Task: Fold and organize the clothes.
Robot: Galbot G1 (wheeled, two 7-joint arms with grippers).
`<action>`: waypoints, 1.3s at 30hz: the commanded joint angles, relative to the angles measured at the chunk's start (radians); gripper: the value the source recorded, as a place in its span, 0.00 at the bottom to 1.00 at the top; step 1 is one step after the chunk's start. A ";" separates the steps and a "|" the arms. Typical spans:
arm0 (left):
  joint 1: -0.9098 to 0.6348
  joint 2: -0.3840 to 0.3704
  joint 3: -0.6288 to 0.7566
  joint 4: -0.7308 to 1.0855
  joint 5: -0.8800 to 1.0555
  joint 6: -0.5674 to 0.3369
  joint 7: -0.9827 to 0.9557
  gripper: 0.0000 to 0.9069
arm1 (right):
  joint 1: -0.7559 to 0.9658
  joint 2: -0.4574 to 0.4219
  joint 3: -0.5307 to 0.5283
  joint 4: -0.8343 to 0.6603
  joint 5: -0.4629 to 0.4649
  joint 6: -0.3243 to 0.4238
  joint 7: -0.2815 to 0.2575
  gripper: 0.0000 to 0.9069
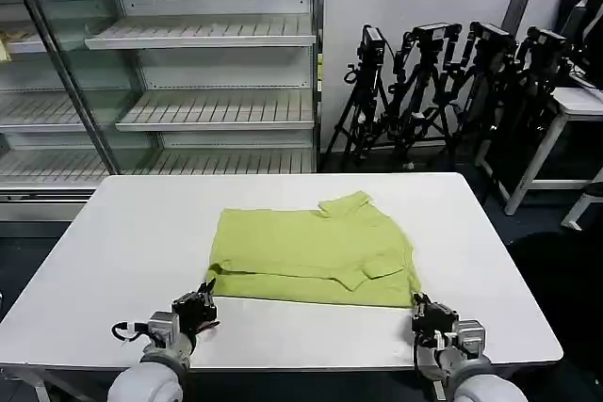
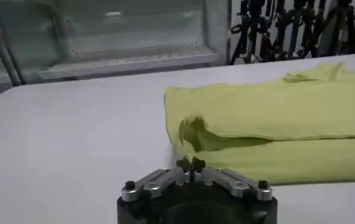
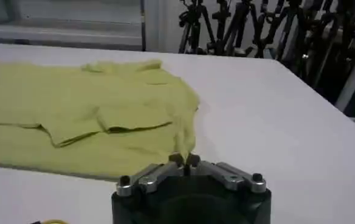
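Shirt (image 1: 311, 256) lay half-folded mid-bench (image 1: 122, 242), soft and limp. I'd pinch its near hem corners. Left claw (image 1: 200, 305) and right claw (image 1: 426, 313) sat clenched on that hem.

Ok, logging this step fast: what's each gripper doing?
Left gripper: closed on the shirt's near edge.
Right gripper: closed on its near corner.

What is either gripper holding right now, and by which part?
The shirt. The left gripper and right gripper are both shut on the near edge of the lime shirt.
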 commanded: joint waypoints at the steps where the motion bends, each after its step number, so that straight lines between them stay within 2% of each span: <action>1: 0.129 0.031 -0.029 -0.130 0.036 -0.013 -0.024 0.02 | -0.126 0.001 0.023 0.108 -0.015 0.006 0.002 0.00; 5: 0.204 0.060 -0.047 -0.202 0.044 -0.004 -0.048 0.02 | -0.196 -0.005 0.020 0.153 -0.079 0.022 -0.003 0.00; 9: 0.273 0.068 -0.069 -0.241 0.046 0.016 -0.062 0.02 | -0.245 -0.015 0.021 0.182 -0.089 0.022 -0.002 0.00; 11: 0.309 0.066 -0.074 -0.258 0.051 0.019 -0.065 0.06 | -0.262 -0.020 0.024 0.182 -0.096 0.021 -0.004 0.00; 12: 0.317 0.065 -0.074 -0.260 0.054 0.020 -0.065 0.19 | -0.263 -0.021 0.025 0.180 -0.098 0.019 -0.005 0.23; 13: 0.329 0.061 -0.074 -0.267 0.061 0.028 -0.067 0.52 | -0.265 -0.022 0.028 0.179 -0.100 0.010 -0.008 0.91; 14: 0.337 0.060 -0.076 -0.273 0.062 0.037 -0.068 0.77 | -0.264 -0.023 0.030 0.179 -0.101 0.001 -0.007 1.00; 15: 0.344 0.056 -0.077 -0.276 0.061 0.040 -0.068 1.00 | -0.263 -0.024 0.030 0.180 -0.100 -0.010 -0.006 1.00; 21: 0.370 0.046 -0.096 -0.308 0.068 0.055 -0.071 1.00 | -0.239 -0.030 0.041 0.198 -0.088 -0.020 -0.026 1.00; 29: 0.257 0.073 -0.161 -0.313 -0.015 0.042 -0.099 1.00 | -0.090 -0.057 0.095 0.205 0.074 0.001 0.004 1.00; 33: 0.141 0.084 -0.136 -0.256 -0.112 0.024 -0.118 1.00 | 0.089 -0.073 0.033 0.127 0.104 -0.008 0.032 1.00; 35: 0.049 0.087 -0.114 -0.212 -0.163 0.031 -0.128 1.00 | 0.230 -0.073 -0.031 0.072 0.128 -0.027 0.050 1.00; 39: -0.079 0.094 -0.066 -0.130 -0.199 0.042 -0.133 1.00 | 0.390 -0.067 -0.125 -0.033 0.138 -0.036 0.066 1.00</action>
